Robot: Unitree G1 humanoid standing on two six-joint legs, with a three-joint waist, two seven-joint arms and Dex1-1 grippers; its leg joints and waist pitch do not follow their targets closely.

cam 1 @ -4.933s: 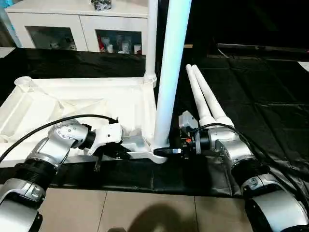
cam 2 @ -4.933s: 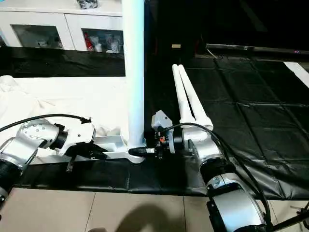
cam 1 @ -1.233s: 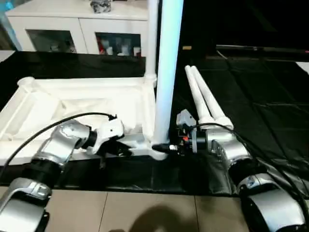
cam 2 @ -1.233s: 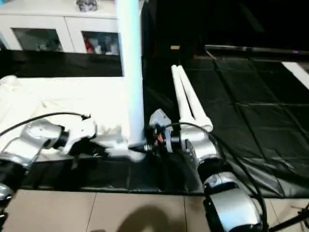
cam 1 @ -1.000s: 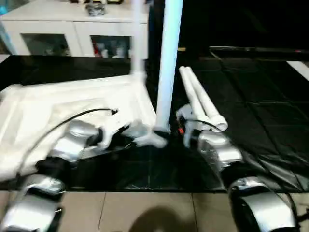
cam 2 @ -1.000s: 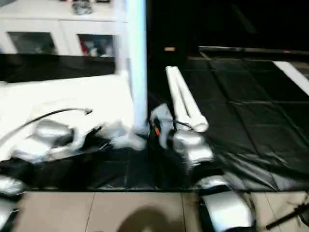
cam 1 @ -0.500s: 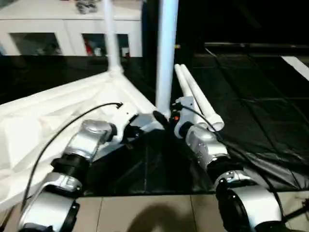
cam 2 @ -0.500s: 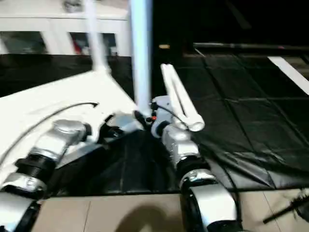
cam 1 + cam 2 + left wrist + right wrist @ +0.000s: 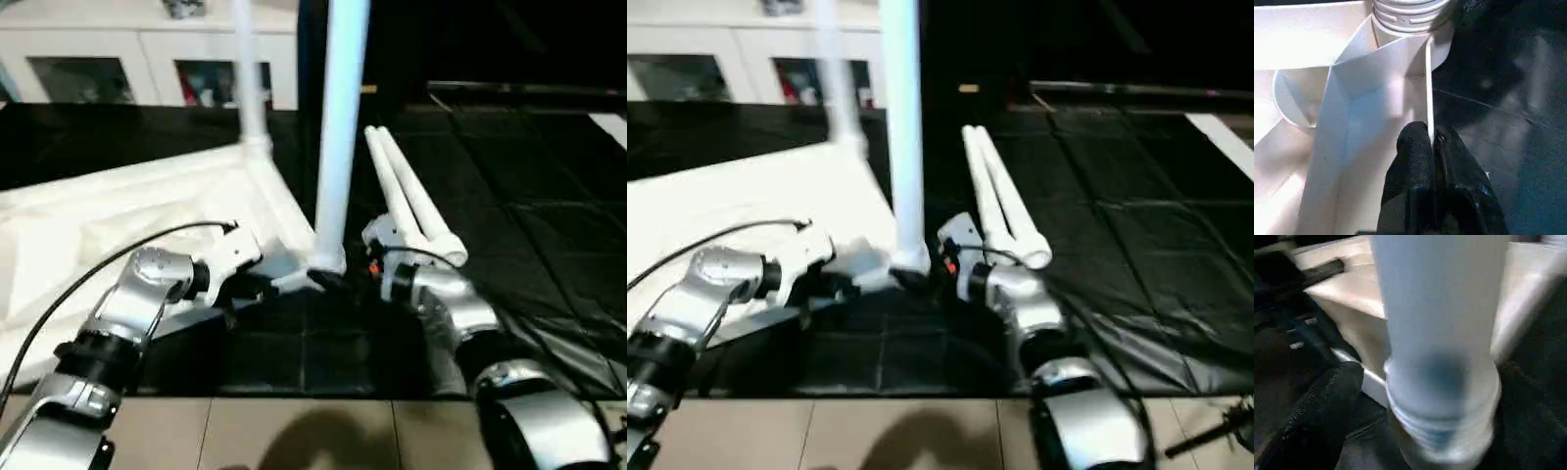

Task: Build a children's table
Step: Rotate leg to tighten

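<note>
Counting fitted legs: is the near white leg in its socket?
In: the white tube leg stands upright in the white tabletop's corner socket.

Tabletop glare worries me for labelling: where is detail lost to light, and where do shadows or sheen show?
Right eye view: the tabletop is washed to flat white, its ribs lost. Left eye view: its ribs show; a dark shadow lies on the floor tiles. Left wrist view: the black mat carries a pale sheen.
</note>
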